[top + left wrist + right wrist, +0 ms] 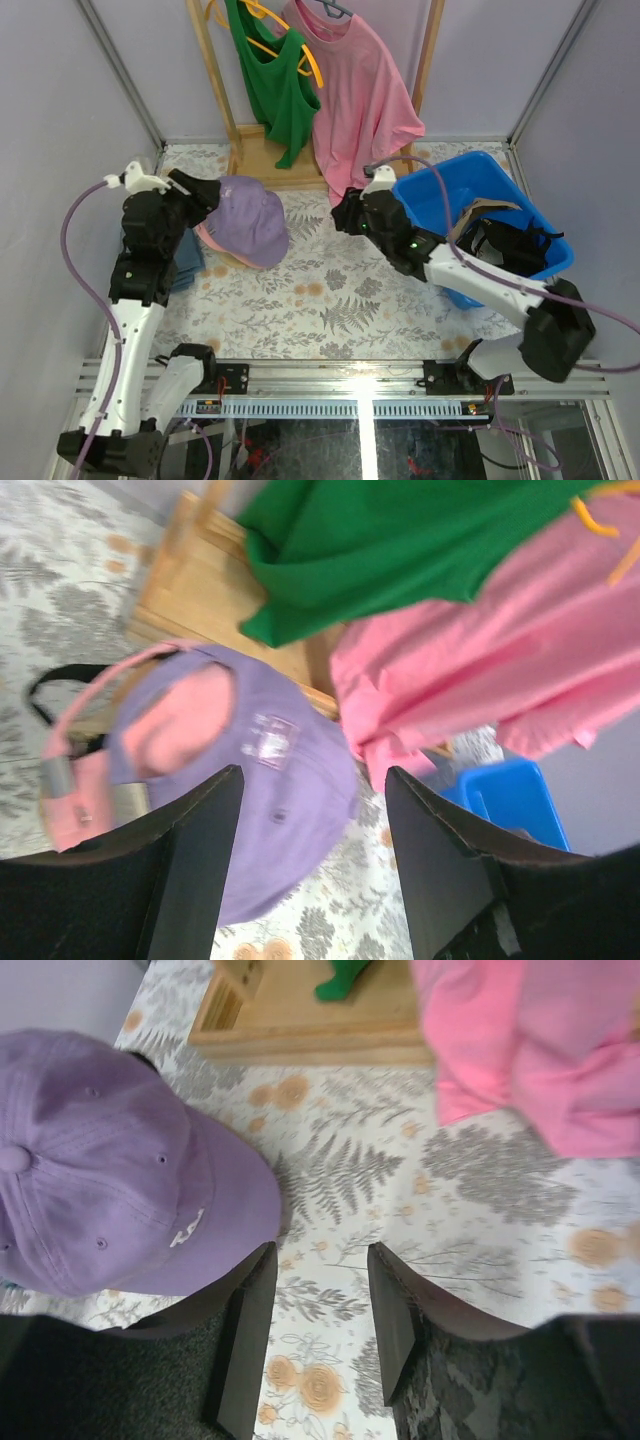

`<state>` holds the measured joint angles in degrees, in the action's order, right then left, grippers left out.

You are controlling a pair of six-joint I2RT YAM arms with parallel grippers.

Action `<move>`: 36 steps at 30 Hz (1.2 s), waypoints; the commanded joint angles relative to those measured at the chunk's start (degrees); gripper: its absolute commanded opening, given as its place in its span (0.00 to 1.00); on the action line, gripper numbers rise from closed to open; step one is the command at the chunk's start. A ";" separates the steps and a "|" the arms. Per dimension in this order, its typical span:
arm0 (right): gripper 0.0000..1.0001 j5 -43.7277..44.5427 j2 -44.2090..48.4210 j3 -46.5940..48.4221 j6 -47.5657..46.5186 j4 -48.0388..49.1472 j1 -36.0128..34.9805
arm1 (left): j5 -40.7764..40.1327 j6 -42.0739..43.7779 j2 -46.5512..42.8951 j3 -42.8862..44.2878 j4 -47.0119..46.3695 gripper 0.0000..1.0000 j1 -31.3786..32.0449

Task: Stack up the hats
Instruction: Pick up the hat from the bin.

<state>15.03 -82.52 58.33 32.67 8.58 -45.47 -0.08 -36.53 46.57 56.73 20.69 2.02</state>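
At the table's far-left corner, your left gripper hangs spread and empty at the lavender cap's strap end. The cap sits on a pink cap, long axis diagonal, brim pointing right and nearward. Your right gripper, also spread, faces that brim.

The top camera looks down from above the near edge onto the table, while both wrist cameras look from close by, from opposite sides, at the lavender cap, shared by all three views.
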 commanded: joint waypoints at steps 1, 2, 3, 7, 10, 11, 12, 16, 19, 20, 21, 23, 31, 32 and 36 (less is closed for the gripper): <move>0.50 12.54 10.61 -1.76 -3.01 -7.34 0.03 | -3.60 2.82 1.75 3.78 -0.74 0.59 9.21; 0.52 14.95 12.42 -1.99 -3.18 -8.84 0.04 | -4.40 3.27 2.39 4.51 -0.74 0.59 11.76; 0.54 17.27 13.94 -2.06 -3.38 -10.31 0.05 | -5.21 3.83 3.05 5.13 -0.74 0.59 14.06; 0.65 26.83 17.25 -0.57 -3.59 -18.48 1.36 | -6.21 5.88 5.31 7.53 -0.74 0.59 21.30; 0.67 27.72 17.63 0.86 -1.70 -25.25 5.50 | -5.80 7.23 6.50 8.44 -1.35 0.59 26.26; 0.67 27.88 17.85 0.80 -1.16 -26.45 7.01 | -5.47 7.71 6.86 8.60 -1.76 0.59 27.95; 0.68 27.82 18.13 0.54 -1.06 -27.14 8.67 | -5.17 8.21 7.27 8.58 -2.29 0.59 29.52; 0.68 24.99 17.73 -0.48 -0.81 -28.83 15.68 | -4.68 10.34 9.66 9.47 -2.94 0.59 35.87; 0.68 23.96 15.80 -0.19 -1.11 -29.51 19.14 | -4.80 11.23 11.23 10.03 -3.71 0.59 38.95; 0.68 23.77 15.12 -0.05 -1.09 -29.45 19.69 | -5.19 11.36 11.48 10.14 -3.83 0.59 39.71; 0.68 23.85 14.46 0.07 -1.07 -29.46 20.10 | -5.56 11.47 11.70 10.11 -4.30 0.59 40.02; 0.68 24.19 13.31 1.14 -0.73 -30.64 20.92 | -5.50 11.21 12.01 10.00 -5.48 0.59 40.41; 0.67 24.16 12.63 2.50 -0.26 -33.37 23.49 | -6.23 9.02 14.96 9.98 -11.21 0.59 41.39; 0.67 24.18 12.32 2.59 -0.09 -33.77 23.64 | -6.12 9.02 15.22 9.98 -11.87 0.59 41.51; 0.66 24.83 11.64 2.91 -0.07 -35.30 23.68 | -6.78 9.10 14.84 9.11 -13.47 0.59 41.53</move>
<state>37.98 -70.50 58.50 31.64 -25.06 -22.06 -5.23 -27.35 62.00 65.01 14.02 43.16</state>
